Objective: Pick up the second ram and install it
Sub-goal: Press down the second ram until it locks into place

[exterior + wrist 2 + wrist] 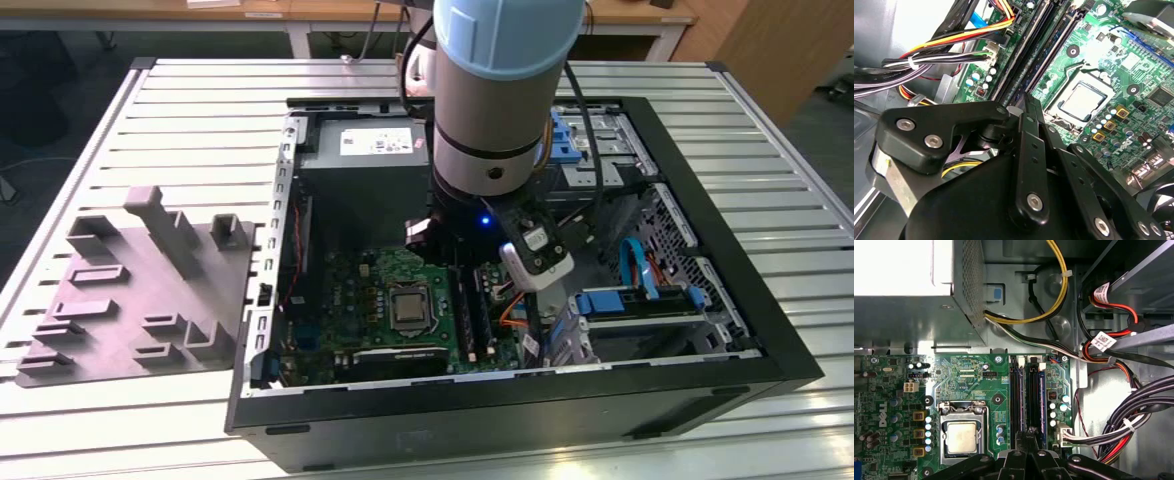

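Note:
My gripper (1030,434) hangs low inside the open computer case (694,380), right over the long black slot strips (1018,400) of the green circuit board (969,375). Both wrist views show its two black fingers (1026,107) pressed together with nothing visible between them. A thin blue edge (1041,400), which looks like the ram standing in the slot nearest the cables, runs from the board's far end down to the fingertips. I cannot tell whether the tips touch it. In the exterior view the arm hides most of the gripper (461,262).
A grey moulded tray (134,290) lies on the slatted table at the exterior view's left. The grey power box (363,170) fills the case's far end. Bundled cables (1134,410) crowd one side of the slots, the processor socket (961,437) the other. Blue drive brackets (641,300) sit nearby.

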`<move>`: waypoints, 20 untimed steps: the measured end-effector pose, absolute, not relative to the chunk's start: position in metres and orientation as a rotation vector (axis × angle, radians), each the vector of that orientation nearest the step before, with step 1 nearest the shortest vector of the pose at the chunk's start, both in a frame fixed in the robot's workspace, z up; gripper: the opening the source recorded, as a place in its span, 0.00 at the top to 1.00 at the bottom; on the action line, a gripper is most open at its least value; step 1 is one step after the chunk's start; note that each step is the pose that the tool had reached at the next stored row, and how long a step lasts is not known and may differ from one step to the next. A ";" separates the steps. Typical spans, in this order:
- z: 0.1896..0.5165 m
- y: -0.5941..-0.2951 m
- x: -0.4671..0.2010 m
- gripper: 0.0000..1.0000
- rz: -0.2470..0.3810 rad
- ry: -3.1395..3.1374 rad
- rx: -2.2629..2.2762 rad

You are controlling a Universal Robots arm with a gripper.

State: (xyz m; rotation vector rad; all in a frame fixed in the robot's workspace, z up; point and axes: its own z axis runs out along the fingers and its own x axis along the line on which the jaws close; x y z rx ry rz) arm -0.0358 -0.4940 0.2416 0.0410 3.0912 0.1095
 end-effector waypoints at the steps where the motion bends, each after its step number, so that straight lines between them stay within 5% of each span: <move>1: 0.242 -0.494 -0.036 0.90 0.110 3.091 0.041; 20: 0.242 -0.471 -0.036 0.90 0.109 3.091 0.041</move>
